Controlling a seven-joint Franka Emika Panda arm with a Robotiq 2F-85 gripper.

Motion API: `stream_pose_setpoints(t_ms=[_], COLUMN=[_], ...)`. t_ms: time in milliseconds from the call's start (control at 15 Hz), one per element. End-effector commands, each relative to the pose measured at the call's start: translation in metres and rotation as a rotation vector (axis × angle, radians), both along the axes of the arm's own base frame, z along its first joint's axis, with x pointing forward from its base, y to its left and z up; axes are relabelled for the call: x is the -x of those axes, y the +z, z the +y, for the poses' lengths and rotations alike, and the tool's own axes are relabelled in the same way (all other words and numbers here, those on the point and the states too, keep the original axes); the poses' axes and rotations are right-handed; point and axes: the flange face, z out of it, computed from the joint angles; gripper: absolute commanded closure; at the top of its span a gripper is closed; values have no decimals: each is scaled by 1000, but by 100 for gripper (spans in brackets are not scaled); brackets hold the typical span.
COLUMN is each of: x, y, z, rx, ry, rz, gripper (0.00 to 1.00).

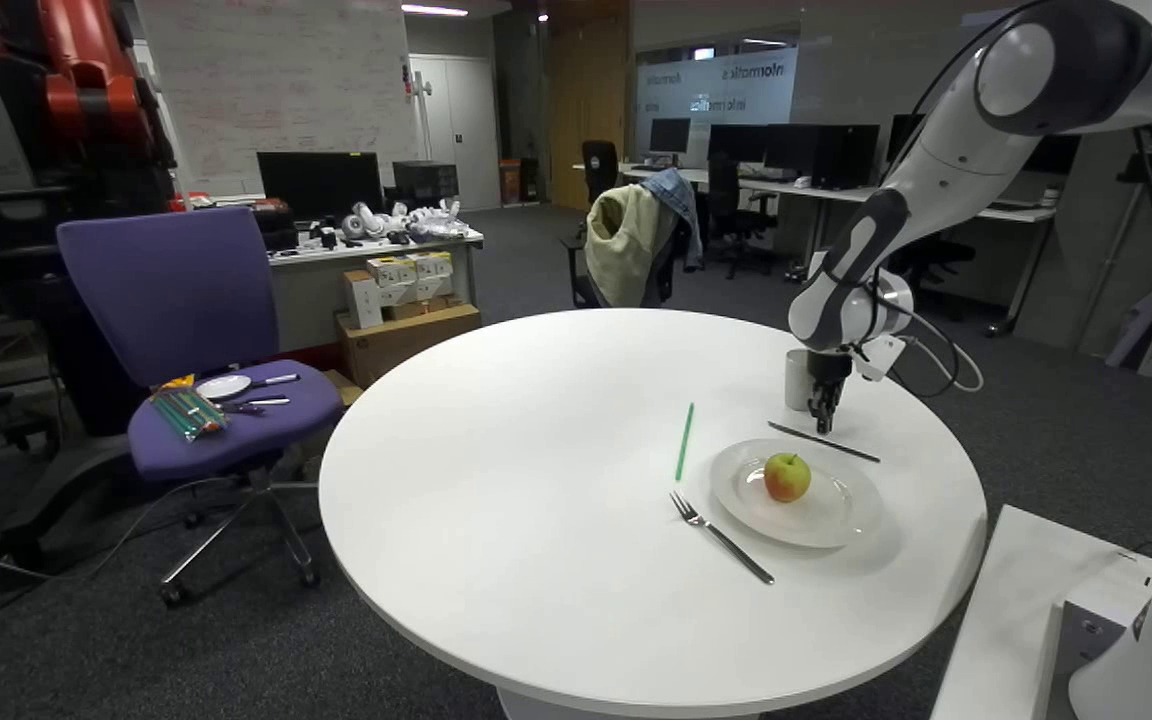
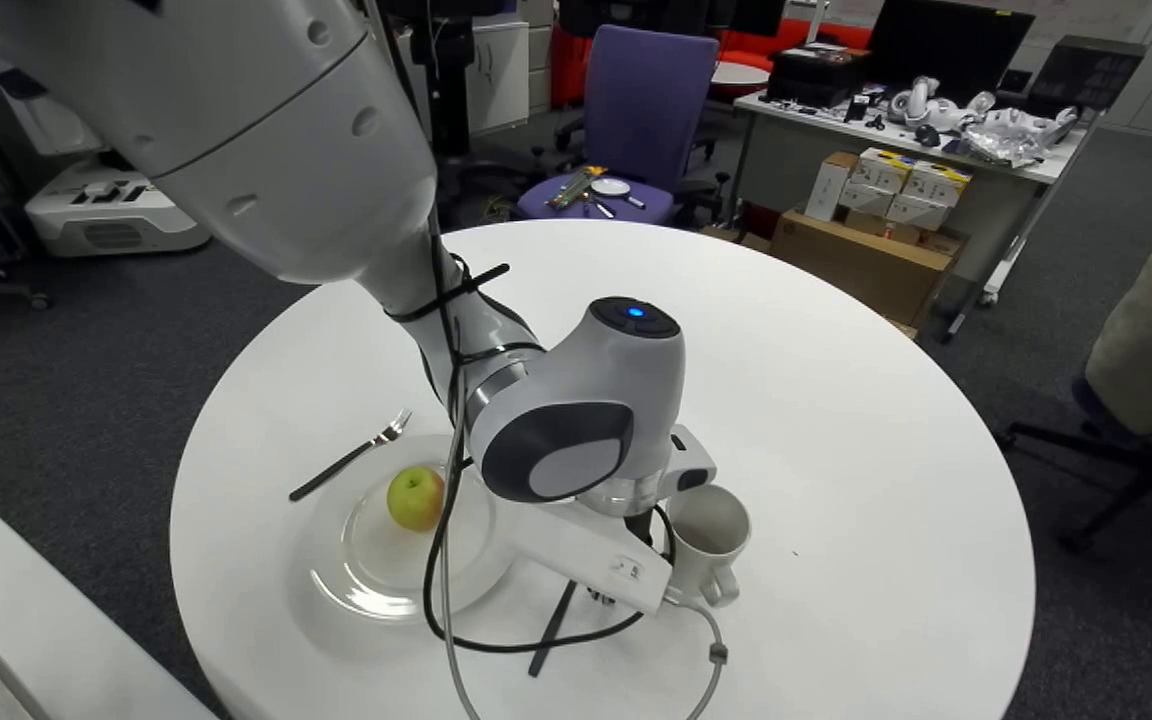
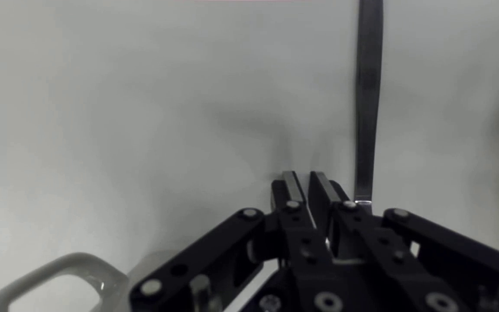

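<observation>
My gripper (image 3: 302,177) points down close above the white table, its two fingers (image 3: 327,186) drawn near each other with a narrow gap and nothing between them. Just right of it in the wrist view lies a dark-handled knife (image 3: 368,86), outside the jaws. A pale mug stands beside the gripper; its handle (image 3: 76,261) shows at the lower left. In an exterior view the fingertips hang between the mug (image 1: 796,380) and the knife (image 1: 824,441). In an exterior view the wrist hides most of the gripper, next to the mug (image 2: 708,530) and the knife (image 2: 553,628).
A plate (image 1: 846,500) bearing a red-green apple (image 1: 786,478) sits near the knife. A fork (image 1: 726,542) and a thin green stick (image 1: 685,441) lie on the round table (image 1: 536,480). Cables (image 2: 446,560) hang from the arm over the plate's side.
</observation>
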Motion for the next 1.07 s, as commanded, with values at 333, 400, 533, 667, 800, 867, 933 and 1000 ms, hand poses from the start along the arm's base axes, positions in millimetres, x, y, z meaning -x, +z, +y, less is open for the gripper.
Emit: stream_pose_setpoints(t_ms=[333,400,533,667,800,867,933,1000], x=[2,2,1,0,-1,-2,-2,-3], y=[7,6,6,6,6,6,6,5], z=[-14,-13,-11,-8,-5,-4,-2,0], rx=[21,21,18,15,13,12,10,8], ry=[-19,-17,-14,-8,-2,1,5,9], rz=[-13,-13,-12,-14,-14,-15,-15,-15], gripper=[100,100,100,100,100,100,100,100])
